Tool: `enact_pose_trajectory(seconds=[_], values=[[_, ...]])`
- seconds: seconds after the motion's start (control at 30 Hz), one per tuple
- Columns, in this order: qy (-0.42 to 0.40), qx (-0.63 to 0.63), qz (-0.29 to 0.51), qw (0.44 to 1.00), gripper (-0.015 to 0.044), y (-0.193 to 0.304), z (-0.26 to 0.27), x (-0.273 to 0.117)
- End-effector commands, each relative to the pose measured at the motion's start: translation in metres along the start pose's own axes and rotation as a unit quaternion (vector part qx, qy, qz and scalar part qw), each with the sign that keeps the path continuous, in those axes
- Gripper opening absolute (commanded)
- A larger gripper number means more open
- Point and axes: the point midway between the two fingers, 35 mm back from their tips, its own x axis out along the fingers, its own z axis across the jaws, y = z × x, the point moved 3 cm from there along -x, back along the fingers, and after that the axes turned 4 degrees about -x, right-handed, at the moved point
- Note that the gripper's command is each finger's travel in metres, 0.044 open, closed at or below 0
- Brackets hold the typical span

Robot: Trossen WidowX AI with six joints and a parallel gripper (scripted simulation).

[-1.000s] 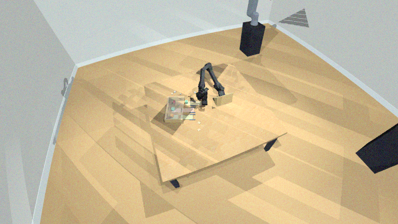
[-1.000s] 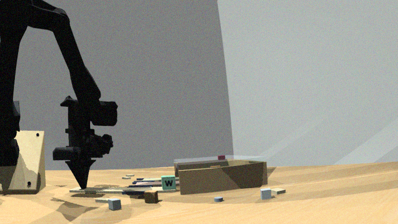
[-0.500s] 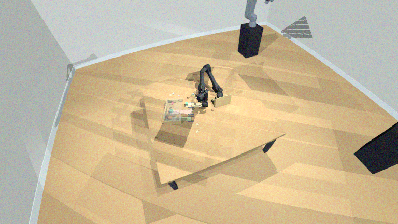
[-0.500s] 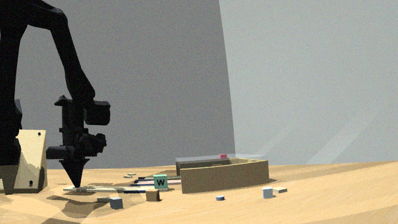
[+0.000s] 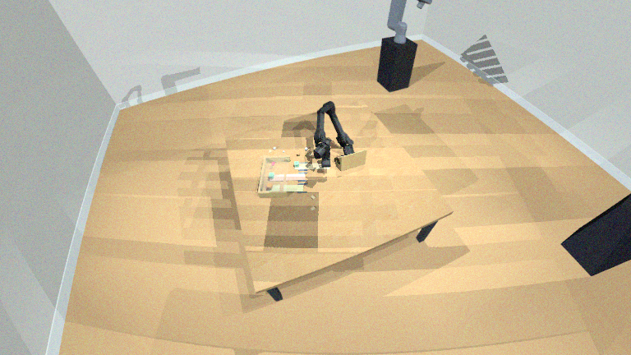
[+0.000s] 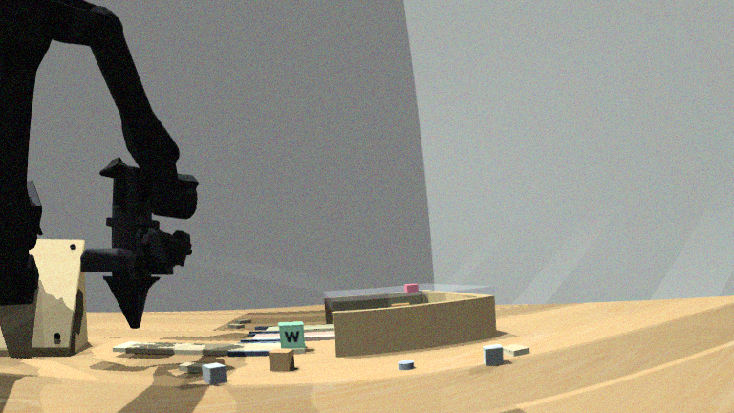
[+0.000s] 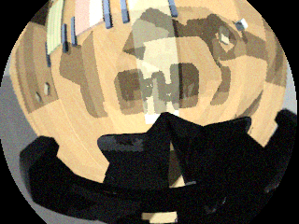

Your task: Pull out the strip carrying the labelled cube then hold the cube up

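Observation:
The labelled cube point(image 5: 297, 163) point(image 6: 291, 335), teal with a black W, sits on the far end of a pale cream strip point(image 5: 304, 166) point(image 6: 161, 349) point(image 7: 159, 51). Both are outside the low wooden box point(image 6: 414, 330). My gripper point(image 5: 326, 165) point(image 6: 135, 326) point(image 7: 164, 115) is shut and empty, pointing down just above the strip's near end. A pink strip point(image 5: 292, 177) point(image 7: 89, 14) and a pale green strip point(image 5: 292, 188) point(image 7: 55, 28) still reach out of the box. A teal cube point(image 5: 271, 174) and an orange cube point(image 5: 269, 186) are at their far ends.
Blue guide bars point(image 7: 107, 14) flank the strips. The box has a clear cover, with a pink cube point(image 5: 273, 163) point(image 6: 411, 288) showing at it. A brown block point(image 6: 281, 359), a blue block point(image 6: 214, 373) and a blue disc point(image 6: 405, 365) lie on the near side. A tan board point(image 6: 56, 289) stands by the arm's base.

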Motion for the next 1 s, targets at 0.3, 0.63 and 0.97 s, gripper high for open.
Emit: enact_pose_trajectory(seconds=[0.3, 0.63, 0.97], values=[[-0.004, -0.043, 0.0, 0.999, 0.021, -0.037, -0.004, -0.017], [-0.004, -0.042, -0.001, 0.999, 0.044, -0.074, -0.007, -0.021], [-0.004, -0.042, -0.002, 0.999, 0.044, -0.111, -0.01, -0.025]])
